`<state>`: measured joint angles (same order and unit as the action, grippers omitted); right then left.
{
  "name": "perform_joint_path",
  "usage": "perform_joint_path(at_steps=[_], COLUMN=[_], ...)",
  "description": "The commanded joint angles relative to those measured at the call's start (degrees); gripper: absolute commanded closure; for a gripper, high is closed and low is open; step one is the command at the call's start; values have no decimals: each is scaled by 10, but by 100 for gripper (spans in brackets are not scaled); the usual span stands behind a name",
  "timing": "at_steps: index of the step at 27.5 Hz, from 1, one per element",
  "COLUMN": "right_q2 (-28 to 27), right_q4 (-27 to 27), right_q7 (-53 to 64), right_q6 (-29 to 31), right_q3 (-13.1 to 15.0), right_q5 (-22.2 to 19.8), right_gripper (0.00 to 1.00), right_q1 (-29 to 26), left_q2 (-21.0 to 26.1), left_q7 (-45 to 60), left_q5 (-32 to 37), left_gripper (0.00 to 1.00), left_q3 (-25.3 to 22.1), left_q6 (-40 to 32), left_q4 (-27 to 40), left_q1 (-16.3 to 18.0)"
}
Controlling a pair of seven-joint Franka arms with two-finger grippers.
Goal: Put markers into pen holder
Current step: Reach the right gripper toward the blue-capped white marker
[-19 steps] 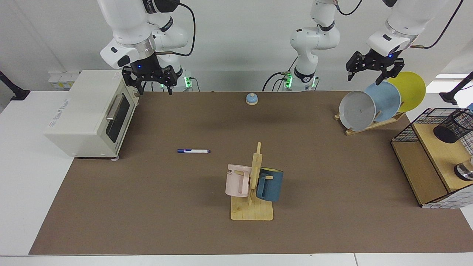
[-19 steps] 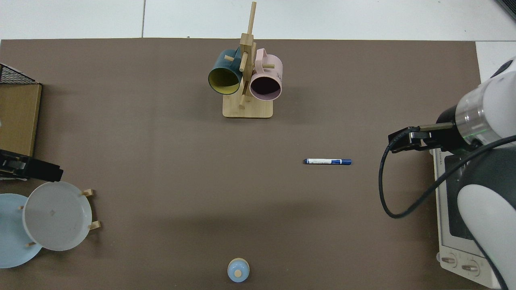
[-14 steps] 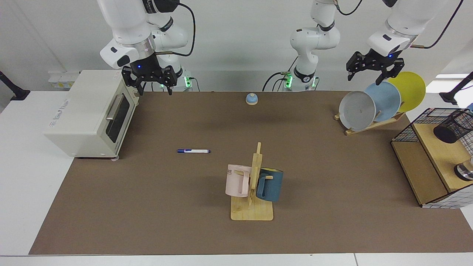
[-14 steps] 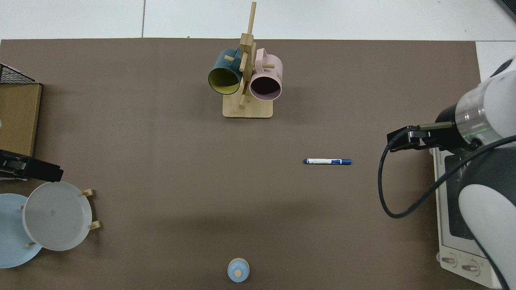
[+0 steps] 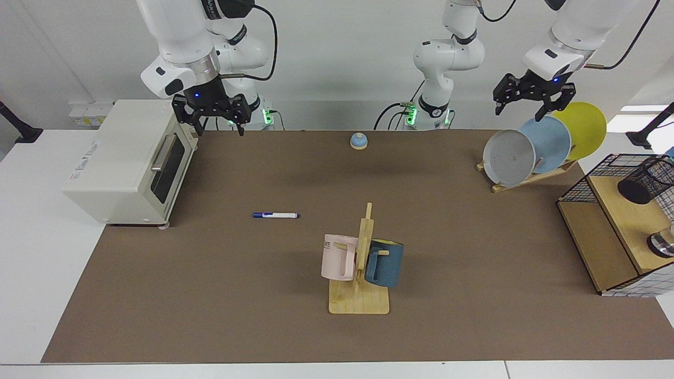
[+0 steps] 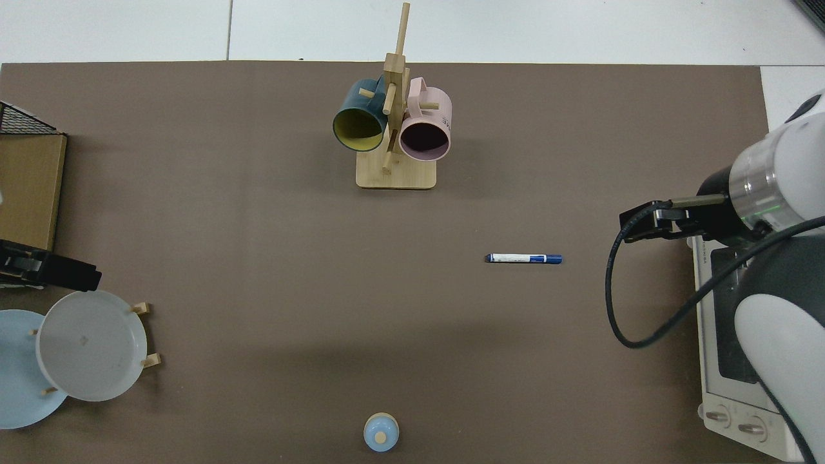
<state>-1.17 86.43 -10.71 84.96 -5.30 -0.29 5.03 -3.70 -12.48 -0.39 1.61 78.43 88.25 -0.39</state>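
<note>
One marker (image 5: pixel 275 215) lies alone, mid-mat (image 5: pixel 210 295).

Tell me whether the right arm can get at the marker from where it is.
Probably yes. The marker lies alone on the mat, nothing beside it. The right end effector hangs open above the toaster oven, with bare mat between. The left end effector waits over the plates.

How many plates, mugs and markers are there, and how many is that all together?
Plates: 3, grey, light blue and yellow, all standing in the wooden rack.
Mugs: 2, pink and dark blue, both hanging on the mug tree.
Markers: 1, lying flat on the brown mat.
Total: 6
</note>
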Motion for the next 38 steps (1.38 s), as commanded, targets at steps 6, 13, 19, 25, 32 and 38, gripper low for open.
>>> perform_joint_path(at_steps=[6,13,19,25,32,38], right_q2=[22,35,35,32,4,-46], right_q4=[34,73,106,167,220,224], right_q7=[-4,-126,-276,-460,-615,-720], right_q6=[27,62,84,198,288,321], right_q3=[0,-1,-1,-1,-1,-1], right_q5=[13,16,32,58,58,58], right_gripper=[0,0,0,0,0,0], right_q1=[-5,-5,-1,11,22,32], left_q2=[-14,-14,-14,-14,-14,-21], left_q7=[-4,-4,-4,-4,-4,-5], left_q5=[2,2,2,2,2,2], left_gripper=[0,0,0,0,0,0], left_q3=[2,2,2,2,2,2], left_q6=[0,0,0,-1,-1,-2], left_q4=[16,16,16,16,16,27], left_q1=[2,2,2,2,2,1])
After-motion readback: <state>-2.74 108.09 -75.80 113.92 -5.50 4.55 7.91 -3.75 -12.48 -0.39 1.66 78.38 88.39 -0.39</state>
